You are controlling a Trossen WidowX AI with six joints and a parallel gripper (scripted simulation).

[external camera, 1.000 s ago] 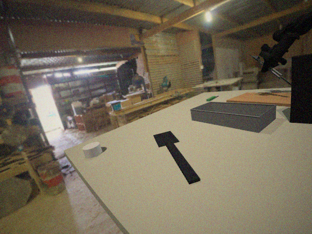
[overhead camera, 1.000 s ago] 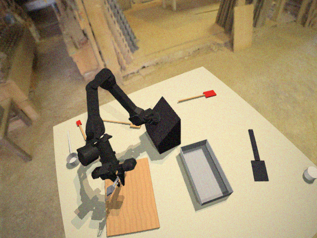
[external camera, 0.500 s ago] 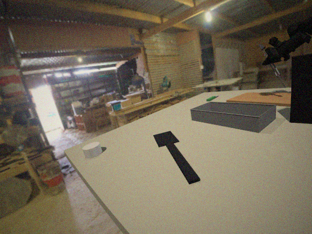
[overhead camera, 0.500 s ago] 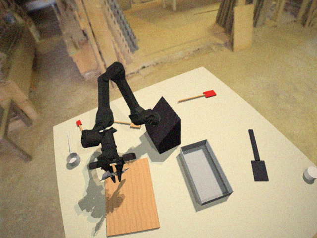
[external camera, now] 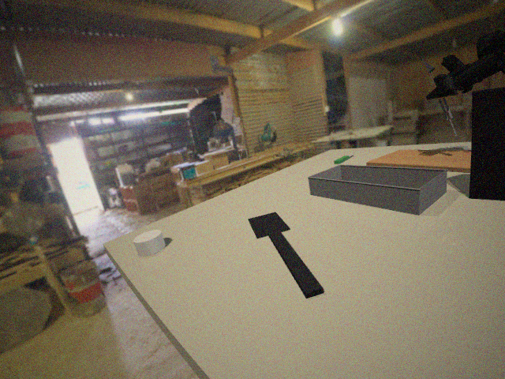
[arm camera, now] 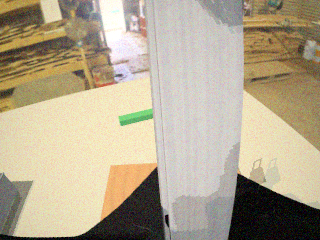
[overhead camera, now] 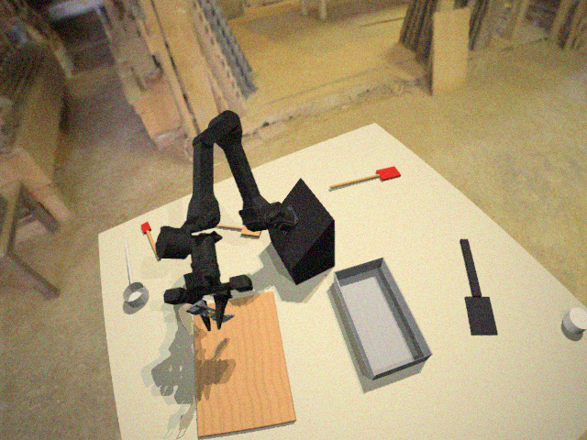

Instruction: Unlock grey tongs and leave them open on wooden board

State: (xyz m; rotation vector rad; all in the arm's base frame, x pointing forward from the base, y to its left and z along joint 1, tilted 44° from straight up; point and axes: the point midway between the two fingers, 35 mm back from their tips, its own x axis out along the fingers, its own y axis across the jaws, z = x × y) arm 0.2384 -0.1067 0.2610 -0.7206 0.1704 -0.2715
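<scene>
One gripper (overhead camera: 215, 322) (external camera: 433, 94) — raised; grey tongs (overhead camera: 201, 310) (external camera: 450, 116) (arm camera: 200, 110) clasped — above wooden board (overhead camera: 244, 369) (external camera: 407, 159) (arm camera: 122, 182).

On my bench (overhead camera: 426, 227) (external camera: 367, 260) (arm camera: 75, 145), there's a flat black square-headed spatula (overhead camera: 480, 313) (external camera: 270, 225), a squat white cylinder (overhead camera: 575, 320) (external camera: 149, 242), and a small green bar (external camera: 343, 159) (arm camera: 136, 117)!

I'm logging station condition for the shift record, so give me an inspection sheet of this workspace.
Surface: pale tabletop, no spill seen.
Job's things: grey tongs held above the table; roasting tin has no tongs across it; wooden board lies flat.
Clutter: black spatula, white cylinder, green block.
Gripper: closed on the tongs.
Cables: nothing seen.
Surroundings: workshop, timber stacks.
</scene>
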